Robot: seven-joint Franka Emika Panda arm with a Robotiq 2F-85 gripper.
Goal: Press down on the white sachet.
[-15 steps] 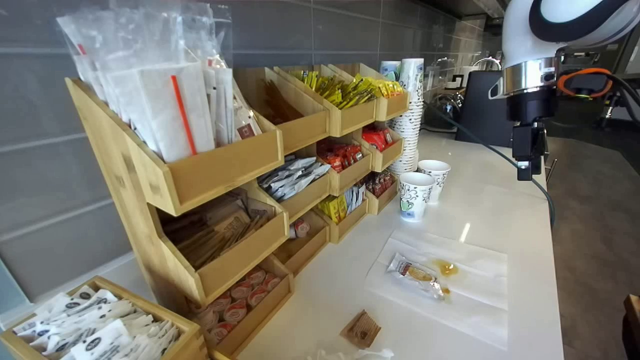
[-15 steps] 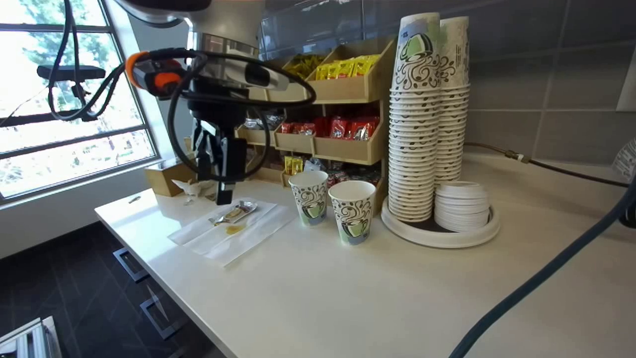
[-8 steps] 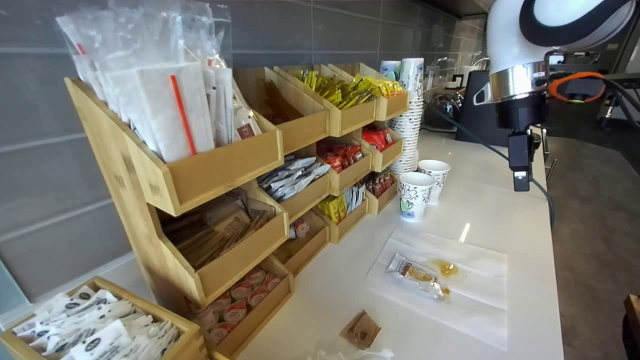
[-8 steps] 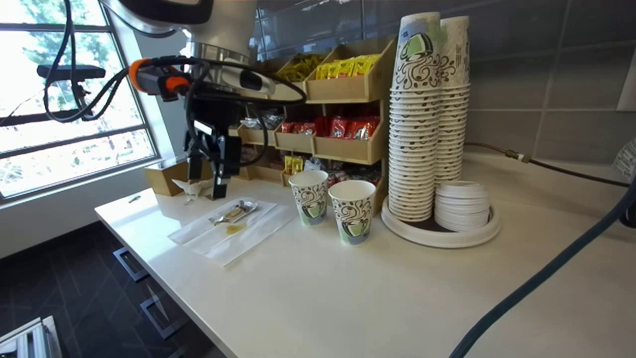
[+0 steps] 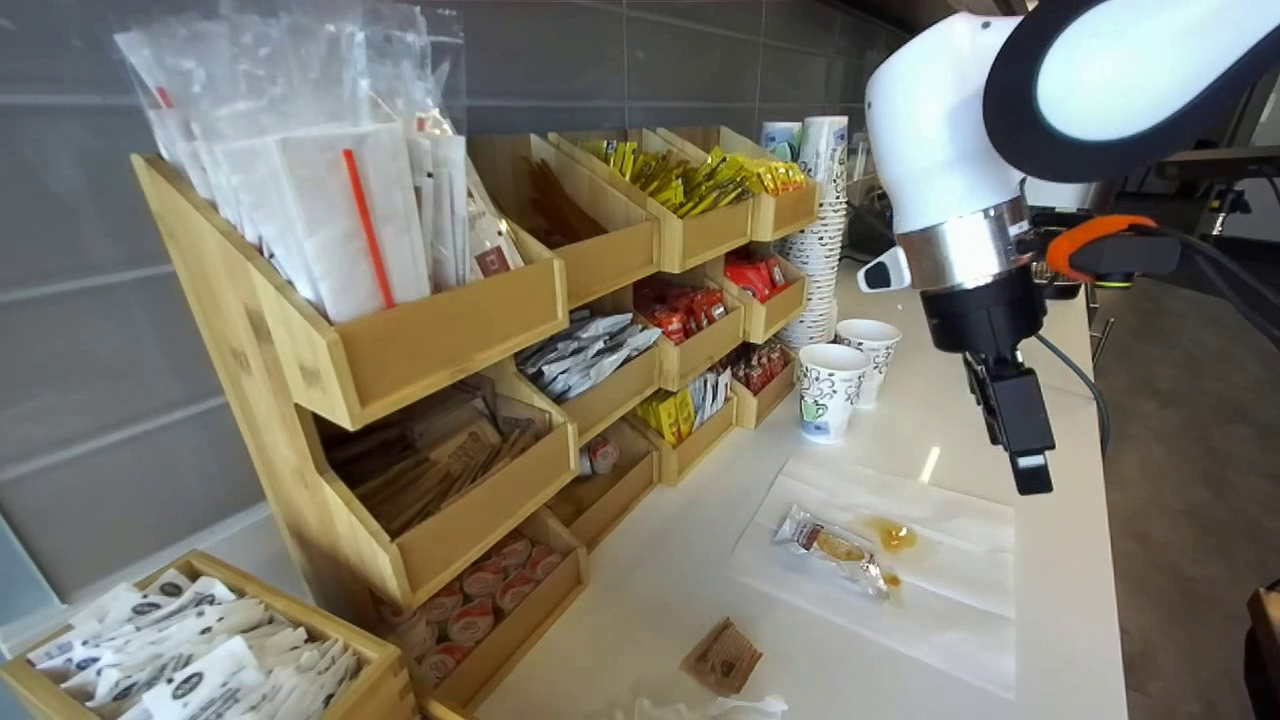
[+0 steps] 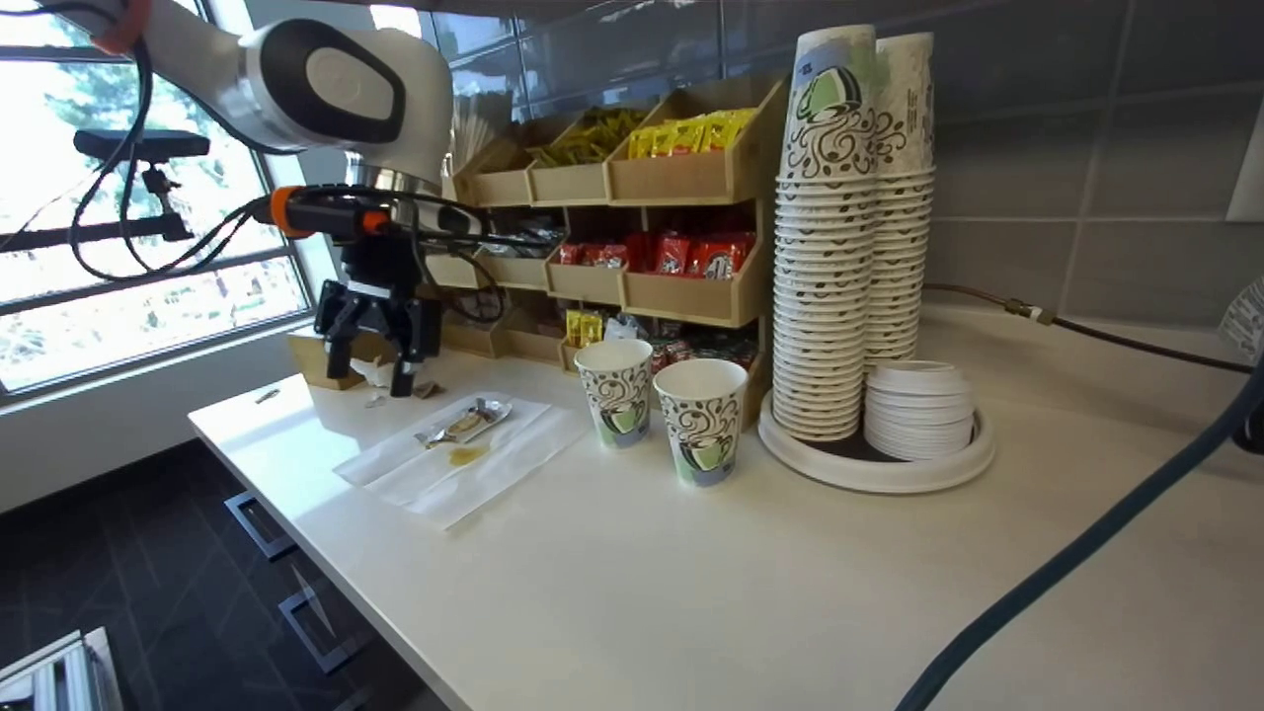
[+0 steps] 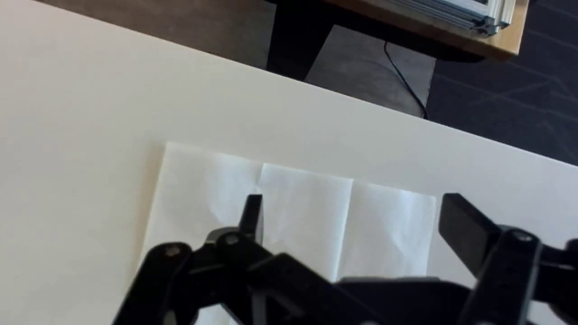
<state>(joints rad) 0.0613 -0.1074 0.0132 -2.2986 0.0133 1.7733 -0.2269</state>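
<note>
One white sachet (image 5: 830,548) lies on the paper sheet (image 5: 945,625), presumably there to catch the amber spill (image 5: 894,534) beside it. My gripper (image 6: 371,375) hangs clear of both, jaws spread, holding nothing; pressing probably wants them together.

A rack (image 5: 455,345) of bins (image 5: 610,265) stands on the counter (image 6: 741,583) against a tiled wall (image 6: 1027,168). Its top row holds a clear bag (image 5: 290,80) of white packs (image 5: 320,220), brown sticks (image 5: 560,205) and yellow packets (image 5: 700,190); the middle row, brown packs (image 5: 450,460), silvery packets (image 5: 590,350) and red packets (image 5: 755,277); the bottom row, round pods (image 5: 470,622). Two cups (image 6: 701,420) stand upright near the rack. Cup stacks (image 6: 825,296), upside down, share a round tray (image 6: 879,479) with a pile of lids (image 6: 918,410). A creased paper (image 5: 960,560) lies on the counter with an amber spill (image 5: 893,535) on it; near it, but apart, lies a brown packet (image 5: 722,657). A box (image 5: 375,685) of paper packets (image 5: 200,650) sits beside the rack. In an exterior view, a window (image 6: 148,341) shows past the counter's far end.
</note>
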